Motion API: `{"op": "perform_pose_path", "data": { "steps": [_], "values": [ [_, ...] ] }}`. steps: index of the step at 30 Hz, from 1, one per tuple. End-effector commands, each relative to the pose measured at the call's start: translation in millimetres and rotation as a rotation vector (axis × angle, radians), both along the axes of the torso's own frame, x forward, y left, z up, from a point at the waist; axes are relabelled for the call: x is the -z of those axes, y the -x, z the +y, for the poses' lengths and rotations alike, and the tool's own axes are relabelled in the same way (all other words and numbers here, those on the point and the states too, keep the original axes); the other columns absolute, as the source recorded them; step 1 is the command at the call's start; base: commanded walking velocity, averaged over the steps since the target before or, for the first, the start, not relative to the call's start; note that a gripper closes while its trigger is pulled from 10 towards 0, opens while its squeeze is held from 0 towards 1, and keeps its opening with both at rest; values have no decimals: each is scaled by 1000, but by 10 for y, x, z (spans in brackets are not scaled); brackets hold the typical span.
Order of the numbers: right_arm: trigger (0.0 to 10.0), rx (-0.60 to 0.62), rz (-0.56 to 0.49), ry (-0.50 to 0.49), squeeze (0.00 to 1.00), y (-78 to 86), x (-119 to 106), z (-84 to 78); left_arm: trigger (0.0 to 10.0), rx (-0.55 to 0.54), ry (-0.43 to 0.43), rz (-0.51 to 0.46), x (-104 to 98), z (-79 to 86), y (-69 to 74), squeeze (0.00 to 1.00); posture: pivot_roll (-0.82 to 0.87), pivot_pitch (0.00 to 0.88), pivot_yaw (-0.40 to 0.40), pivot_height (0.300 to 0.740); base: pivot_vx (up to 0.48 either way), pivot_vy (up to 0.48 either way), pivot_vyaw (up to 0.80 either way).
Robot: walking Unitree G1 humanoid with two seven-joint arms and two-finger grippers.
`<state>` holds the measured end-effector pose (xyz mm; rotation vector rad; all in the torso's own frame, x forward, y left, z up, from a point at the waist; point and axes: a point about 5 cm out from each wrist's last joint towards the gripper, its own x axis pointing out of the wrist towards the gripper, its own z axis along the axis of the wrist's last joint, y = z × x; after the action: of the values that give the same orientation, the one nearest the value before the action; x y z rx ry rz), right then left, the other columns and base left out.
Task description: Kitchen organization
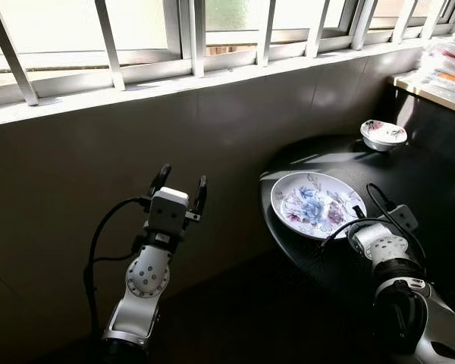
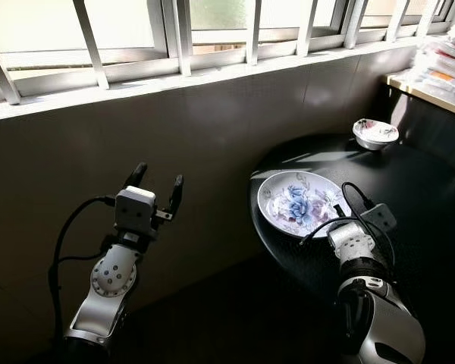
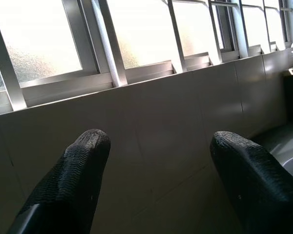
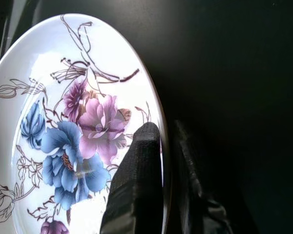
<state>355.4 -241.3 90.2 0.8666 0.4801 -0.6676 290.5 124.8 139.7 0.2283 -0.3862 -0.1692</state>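
Right gripper (image 4: 161,146): jaws clamped on the flowered plate's (image 1: 307,199) rim at its 4 o'clock, on the dark bench (image 1: 409,178). Small bowl (image 1: 383,134) at 1 o'clock from the plate. Left gripper (image 1: 180,186): raised before the tiled wall (image 1: 76,174), jaws apart.

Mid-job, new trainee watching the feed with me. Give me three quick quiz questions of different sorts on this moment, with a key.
1. True or false: the right gripper has one finger on each side of the floral plate's rim.
2. Multiple choice: the left gripper is A) shut on a cup, B) open in the air facing the tiled wall, C) resting on the plate.
3. Fill in: farther back on the dark round table sits a small floral ____.

Key:
1. True.
2. B.
3. Bowl.
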Motion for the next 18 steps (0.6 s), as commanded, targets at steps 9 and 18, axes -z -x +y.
{"op": "perform_pose_path", "data": {
  "steps": [9,18],
  "values": [
    [10000,49,17,114,1000,83,-142,13,10000,-2,-5,8,20,-14,5,0,29,0,-37,740,0,0,0],
    [10000,8,17,14,0,89,-67,103,10000,-1,-6,10,26,-16,-2,0,29,0,-36,740,0,0,0]
  ]
}}
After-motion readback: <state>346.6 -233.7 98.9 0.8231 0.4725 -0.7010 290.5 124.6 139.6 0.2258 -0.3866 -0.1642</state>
